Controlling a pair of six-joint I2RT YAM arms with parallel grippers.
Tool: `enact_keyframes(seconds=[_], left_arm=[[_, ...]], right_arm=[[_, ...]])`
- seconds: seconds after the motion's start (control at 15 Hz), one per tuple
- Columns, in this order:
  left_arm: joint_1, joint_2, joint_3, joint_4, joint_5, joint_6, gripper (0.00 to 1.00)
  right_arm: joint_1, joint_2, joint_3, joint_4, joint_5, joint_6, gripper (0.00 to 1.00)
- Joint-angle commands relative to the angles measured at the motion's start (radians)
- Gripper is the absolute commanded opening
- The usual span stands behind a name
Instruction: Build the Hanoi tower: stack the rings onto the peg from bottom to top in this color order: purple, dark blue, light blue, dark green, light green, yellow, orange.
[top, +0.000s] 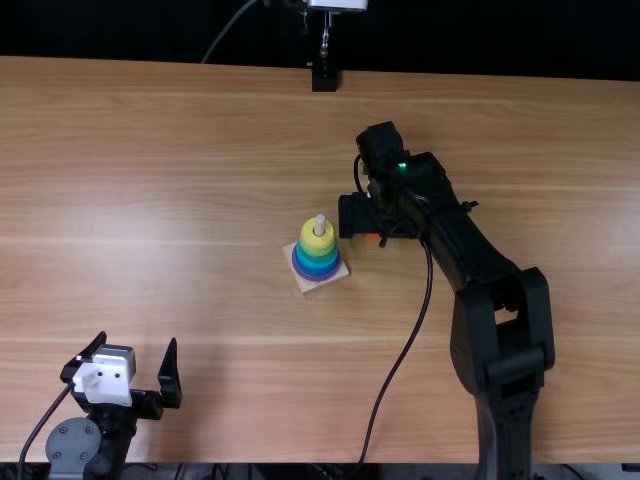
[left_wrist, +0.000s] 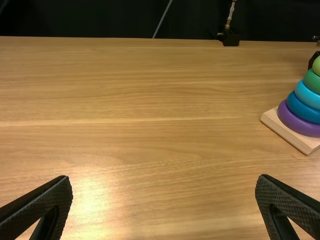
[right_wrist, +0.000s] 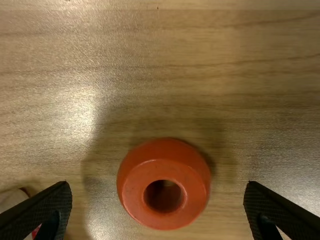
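In the top view my left gripper (top: 137, 345) stands open at the near left; its fingers also frame bare table in the left wrist view (left_wrist: 165, 180). My right gripper (top: 372, 212) is just right of the peg (top: 320, 225). From its wrist camera, the right gripper (right_wrist: 159, 185) is open, with the orange ring (right_wrist: 192, 172) lying between its fingers, hole up and not gripped. A bit of that orange ring (top: 373, 237) peeks out beneath the arm. On the wooden base (top: 335, 281), purple (left_wrist: 297, 122) is lowest, then dark blue, light blue, greens and yellow (top: 317, 236) on top.
The right arm's links (top: 470, 250) stretch over the table right of the tower, with a black cable looping beside them. A black stand (top: 325, 77) is at the far edge. A pale rounded piece (right_wrist: 11, 199) lies beside one right finger.
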Motion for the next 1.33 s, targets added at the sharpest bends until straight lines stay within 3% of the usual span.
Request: enact_keyframes(seconds=[0.0,0.13,0.2,0.4,0.47,0.67,1.0,1.27], left_arm=[[0.005,-0.012,-0.105,-0.073,0.026,0.012,1.00],[0.007,-0.012,-0.105,-0.073,0.026,0.012,1.00],[0.005,-0.012,-0.105,-0.073,0.026,0.012,1.00],[0.005,-0.012,-0.105,-0.073,0.026,0.012,1.00],[0.005,-0.012,-0.105,-0.073,0.026,0.012,1.00],[0.005,-0.012,-0.105,-0.073,0.026,0.012,1.00],[0.005,-0.012,-0.105,-0.073,0.026,0.012,1.00],[0.005,-0.012,-0.105,-0.073,0.026,0.012,1.00]], right_arm=[[-0.010,0.032,0.033,-0.001,0.002,0.002,0.90],[-0.010,0.038,0.034,0.001,0.003,0.002,0.82],[-0.010,0.038,0.036,0.001,0.007,0.002,0.69],[-0.010,0.038,0.051,-0.003,0.060,-0.002,0.42],[-0.010,0.038,0.049,-0.003,0.070,-0.002,0.33],[-0.008,0.038,0.048,-0.012,0.070,-0.004,0.28],[-0.007,0.036,0.040,-0.015,0.070,-0.006,0.02],[-0.007,0.024,0.054,-0.025,0.068,-0.022,0.00]])
